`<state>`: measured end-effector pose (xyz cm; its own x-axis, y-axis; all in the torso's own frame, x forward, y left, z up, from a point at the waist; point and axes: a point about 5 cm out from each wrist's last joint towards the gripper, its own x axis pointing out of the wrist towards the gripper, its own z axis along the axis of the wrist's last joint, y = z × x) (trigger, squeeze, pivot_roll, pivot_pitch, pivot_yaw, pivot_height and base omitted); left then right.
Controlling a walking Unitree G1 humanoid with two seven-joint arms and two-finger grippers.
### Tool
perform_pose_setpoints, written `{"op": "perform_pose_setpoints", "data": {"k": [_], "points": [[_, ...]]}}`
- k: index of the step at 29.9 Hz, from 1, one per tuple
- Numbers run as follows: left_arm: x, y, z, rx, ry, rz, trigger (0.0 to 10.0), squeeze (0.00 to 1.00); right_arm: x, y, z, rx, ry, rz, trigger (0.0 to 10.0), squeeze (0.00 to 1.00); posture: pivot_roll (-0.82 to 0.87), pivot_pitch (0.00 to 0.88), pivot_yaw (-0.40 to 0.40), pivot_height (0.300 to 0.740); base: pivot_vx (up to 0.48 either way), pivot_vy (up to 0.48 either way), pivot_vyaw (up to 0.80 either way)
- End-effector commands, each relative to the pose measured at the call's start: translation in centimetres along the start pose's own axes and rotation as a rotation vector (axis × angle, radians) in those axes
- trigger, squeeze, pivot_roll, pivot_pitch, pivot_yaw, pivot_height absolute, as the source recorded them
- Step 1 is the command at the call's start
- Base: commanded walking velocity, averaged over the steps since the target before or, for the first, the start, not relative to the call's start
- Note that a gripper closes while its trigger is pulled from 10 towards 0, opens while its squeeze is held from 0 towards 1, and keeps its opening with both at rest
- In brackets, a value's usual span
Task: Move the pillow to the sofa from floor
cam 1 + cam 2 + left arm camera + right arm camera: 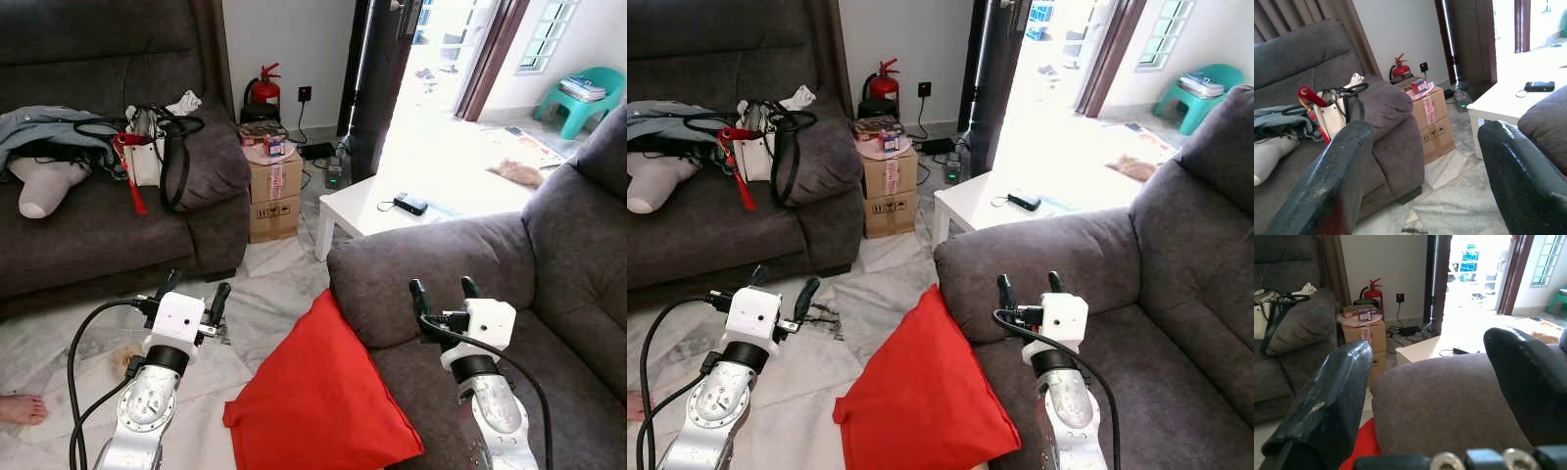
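Pillow (pixel 318 397) first: from the left eye I see the red cushion on the marble floor (pixel 269 284), propped against the front of the near sofa (pixel 549 284) by its armrest, not yet lifted. My left gripper (pixel 192 290) hovers over the floor beside it, fingers spread and holding nothing; my right gripper (pixel 444 291) sits above the sofa seat just in front of the armrest, fingers likewise apart and empty.

The right eye shows the same layout — pillow between my two arms, neither touching it.

Left wrist: both fingers frame the far sofa (pixel 1327 98), where a white handbag (pixel 1334 115) stuffed with loose items sits by the armrest. A cardboard box (pixel 1432 115) beside it carries small packets on top.

Right wrist: fingers wide apart, the near armrest straight ahead, a sliver of red below.

My worry — a soft, leaning cushion may fold or slip if I pinch only a corner, and the armrest could block the right arm coming down.
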<state>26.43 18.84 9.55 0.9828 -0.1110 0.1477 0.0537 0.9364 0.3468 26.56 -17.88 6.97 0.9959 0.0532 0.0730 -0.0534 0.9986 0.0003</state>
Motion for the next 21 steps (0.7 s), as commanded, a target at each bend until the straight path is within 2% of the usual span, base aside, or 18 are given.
{"op": "perform_pose_setpoints", "data": {"k": [1,3,14,21], "points": [[0.06,-0.37,-0.24,-0.001,0.019,-0.008,10.0,0.00,0.06,-0.12,-0.23,-0.006,0.021,0.005,10.0,0.00,0.01,0.002,-0.065,0.686,0.000,0.000,0.00],[0.03,-0.39,-0.24,-0.001,0.020,-0.008,10.0,0.00,0.02,0.06,-0.22,-0.010,0.019,0.020,10.0,0.00,0.01,0.003,-0.067,0.672,0.000,0.000,0.00],[-0.04,-0.31,-0.27,0.003,0.020,0.002,10.0,0.00,-0.02,0.30,-0.18,-0.026,0.017,0.041,10.0,0.00,0.01,0.000,-0.067,0.672,0.000,0.000,0.00],[-0.03,-0.28,-0.30,0.002,0.020,-0.001,10.0,0.00,0.19,0.47,0.12,-0.024,0.000,0.056,10.0,0.00,0.01,0.000,-0.066,0.638,0.000,0.000,0.00]]}}
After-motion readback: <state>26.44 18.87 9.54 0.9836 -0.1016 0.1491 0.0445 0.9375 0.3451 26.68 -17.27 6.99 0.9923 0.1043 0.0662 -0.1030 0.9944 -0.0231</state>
